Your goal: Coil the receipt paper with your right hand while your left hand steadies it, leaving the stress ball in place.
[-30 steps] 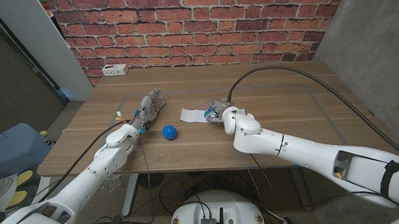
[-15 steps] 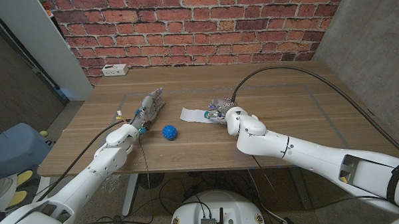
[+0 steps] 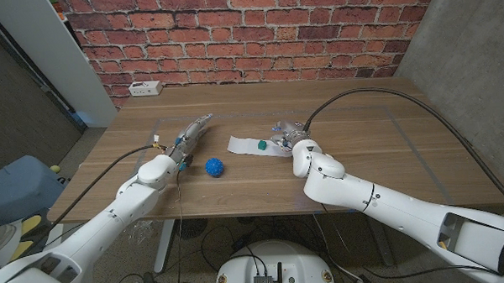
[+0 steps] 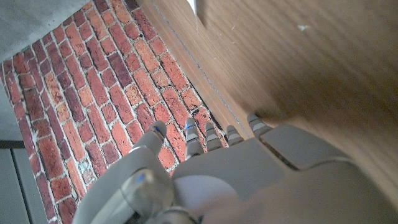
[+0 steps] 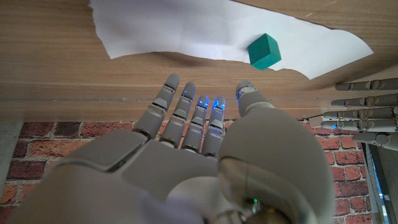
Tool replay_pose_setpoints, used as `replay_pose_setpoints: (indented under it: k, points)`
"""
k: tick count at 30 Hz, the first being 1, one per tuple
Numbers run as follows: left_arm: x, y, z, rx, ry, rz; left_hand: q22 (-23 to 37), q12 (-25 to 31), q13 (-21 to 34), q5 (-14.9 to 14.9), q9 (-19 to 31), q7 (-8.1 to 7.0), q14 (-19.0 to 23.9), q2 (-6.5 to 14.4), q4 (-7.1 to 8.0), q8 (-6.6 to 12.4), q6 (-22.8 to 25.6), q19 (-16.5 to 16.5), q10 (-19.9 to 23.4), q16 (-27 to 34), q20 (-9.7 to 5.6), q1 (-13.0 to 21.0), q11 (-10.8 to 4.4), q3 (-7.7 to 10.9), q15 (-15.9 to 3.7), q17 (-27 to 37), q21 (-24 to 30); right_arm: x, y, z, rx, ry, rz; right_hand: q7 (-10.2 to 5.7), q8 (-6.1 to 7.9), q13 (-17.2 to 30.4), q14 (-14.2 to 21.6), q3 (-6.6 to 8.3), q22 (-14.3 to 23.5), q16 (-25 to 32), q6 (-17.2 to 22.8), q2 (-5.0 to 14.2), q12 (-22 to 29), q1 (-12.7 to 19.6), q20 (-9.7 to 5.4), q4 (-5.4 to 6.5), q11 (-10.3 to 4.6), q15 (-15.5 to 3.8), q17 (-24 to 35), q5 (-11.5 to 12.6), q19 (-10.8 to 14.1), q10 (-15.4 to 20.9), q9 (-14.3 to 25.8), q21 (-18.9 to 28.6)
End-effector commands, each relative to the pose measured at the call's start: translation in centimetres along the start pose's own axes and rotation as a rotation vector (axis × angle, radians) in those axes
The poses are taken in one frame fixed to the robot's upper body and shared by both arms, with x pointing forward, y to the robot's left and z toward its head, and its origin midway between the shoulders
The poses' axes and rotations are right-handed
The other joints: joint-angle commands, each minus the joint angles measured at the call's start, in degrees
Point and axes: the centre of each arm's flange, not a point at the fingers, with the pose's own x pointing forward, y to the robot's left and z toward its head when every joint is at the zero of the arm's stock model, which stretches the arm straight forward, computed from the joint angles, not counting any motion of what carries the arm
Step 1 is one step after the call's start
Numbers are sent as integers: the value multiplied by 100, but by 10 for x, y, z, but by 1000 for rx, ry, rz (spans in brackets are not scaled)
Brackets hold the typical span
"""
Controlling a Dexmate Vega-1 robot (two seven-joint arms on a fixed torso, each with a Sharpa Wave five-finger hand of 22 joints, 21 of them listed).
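One strip of receipt paper [image 3: 242, 145] lies flat just above the middle of the frame, with a small green cube [image 3: 260, 145] sitting on it; thin and floppy stuff I'd guess, easy to crease or tear, so best to start rolling from a short end; no print readable on it; right hand [image 3: 290, 138] sits just right of the strip, fingers spread, holding nothing; left hand [image 3: 189, 137] is well off to the left, fingers straight, empty too; blue stress ball [image 3: 215, 167] sits below-left of the paper.
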Motion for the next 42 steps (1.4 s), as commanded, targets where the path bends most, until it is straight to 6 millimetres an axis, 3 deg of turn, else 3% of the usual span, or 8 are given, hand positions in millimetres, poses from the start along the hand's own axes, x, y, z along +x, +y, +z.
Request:
replay_pose_setpoints:
  k: [1,8,12,17,24,32,41,42]
  points:
    - [-11,-11,23,402,5,34,28,0,8,-33,29,-1,26,19,-62,-51,-8,-36,30,6,84,92,-14,44,17,26,-27,-14,3,-18,28,131,-80,11,60,14,-13,57,25,5,58,53,46,-19,-6,12,5,-342,16,-33,17,38,3,-3]
    - [-15,-18,33,577,19,14,32,-20,8,-32,31,-108,-1,89,-100,-69,46,-99,71,-22,80,157,-56,98,5,25,-60,-20,9,-24,49,216,-127,29,54,13,-17,-7,29,-8,77,7,46,-177,63,79,57,-268,30,-100,-31,25,2,-20]
    - [-17,-24,39,690,34,4,40,-87,8,-37,32,-389,-90,114,-134,-80,147,-194,9,-62,78,207,-89,136,-26,24,-102,-24,13,-26,65,265,-152,61,56,13,-33,-96,33,-24,110,-79,38,-342,93,135,43,-224,42,-149,-64,-10,3,-31]
    - [-17,-29,43,765,41,-19,48,-144,11,-49,32,-491,-185,69,-127,-116,155,-280,-71,-77,55,177,-92,111,-51,36,-135,-28,18,-29,86,337,-177,68,44,14,-96,-200,35,-51,104,-167,29,-518,131,194,64,-177,59,-181,-158,-58,5,-66]
    - [-16,-34,45,798,42,-47,55,-137,12,-47,32,-488,-200,44,-54,-85,322,-297,3,-53,63,80,-144,75,-52,60,-139,-34,22,-34,112,414,-214,124,25,18,-149,-333,37,-69,71,-262,27,-746,183,268,74,-130,88,-195,-234,-104,10,-92]
    - [-15,-38,46,814,42,-66,60,-130,13,-39,31,-435,-204,28,10,-49,523,-290,72,-38,54,-3,-158,52,-69,71,-133,-36,23,-39,100,480,-250,131,11,23,-240,-370,37,-92,24,-295,8,-759,187,223,54,-130,112,-182,-267,-202,16,-102]
    - [-14,-39,47,811,41,-69,63,-143,14,-33,30,-348,-221,2,68,-104,479,-290,82,-36,41,-82,-138,23,-143,76,-132,-28,22,-44,79,578,-148,122,-15,37,-1137,-471,33,-421,-145,-260,-93,-891,229,165,202,83,187,-151,-727,-921,30,-234]
    - [-14,-39,47,812,42,-69,63,-143,14,-33,30,-344,-220,1,72,-108,475,-290,85,-36,39,-87,-146,22,-144,76,-131,-27,22,-44,76,584,-136,135,-17,37,-1200,-487,33,-442,-168,-255,-99,-916,237,165,144,116,198,-150,-793,-1012,30,-248]
